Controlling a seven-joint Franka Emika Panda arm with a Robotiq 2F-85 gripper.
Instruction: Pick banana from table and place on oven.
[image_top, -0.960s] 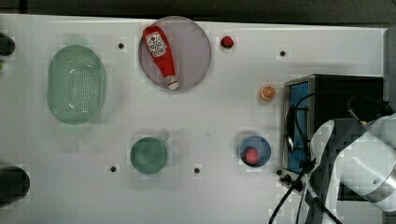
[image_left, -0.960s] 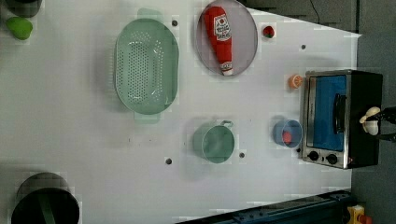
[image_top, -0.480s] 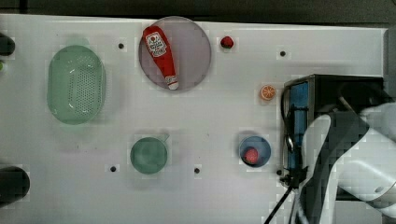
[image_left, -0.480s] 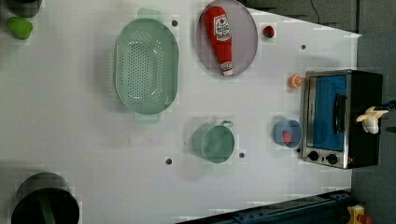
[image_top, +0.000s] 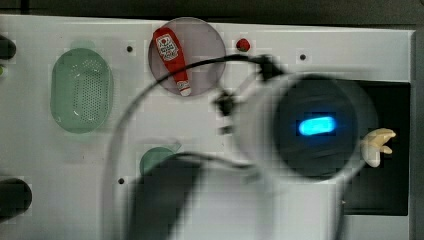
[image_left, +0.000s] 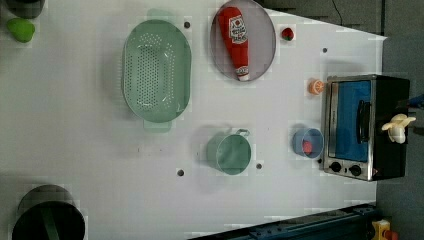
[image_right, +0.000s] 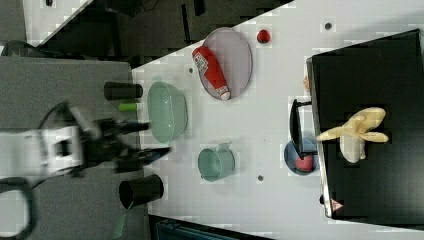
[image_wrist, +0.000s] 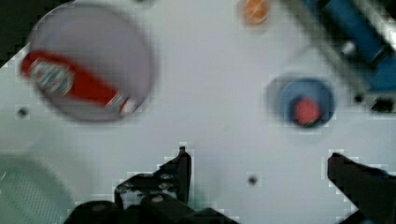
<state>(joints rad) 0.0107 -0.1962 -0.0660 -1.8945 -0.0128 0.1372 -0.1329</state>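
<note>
The pale cream banana (image_right: 357, 132) lies by itself on the matte black top of the oven (image_right: 380, 190), near the middle of that top; it also shows as banana (image_left: 397, 127) and banana (image_top: 378, 145). The oven (image_left: 350, 127) stands at the white table's (image_left: 75, 150) right end in the left view. My gripper (image_wrist: 266, 177) is open, its dark fingertips (image_wrist: 181, 165) wide apart with nothing between them, over the table between the plate and the blue bowl. In the right view the blurred gripper (image_right: 147, 139) is far left of the oven.
A plate (image_left: 262, 30) holds a ketchup bottle (image_left: 236, 40). A green colander (image_left: 156, 70), green cup (image_left: 230, 152), blue bowl (image_left: 306, 142) with a red fruit, orange slice (image_left: 315, 86) and small red fruit (image_left: 287, 33) dot the table. My arm (image_top: 310, 125) blocks the top view's middle.
The arm has swung away from the oven toward the table's middle and closer to the top camera. The banana stays where it was left on the oven top.
</note>
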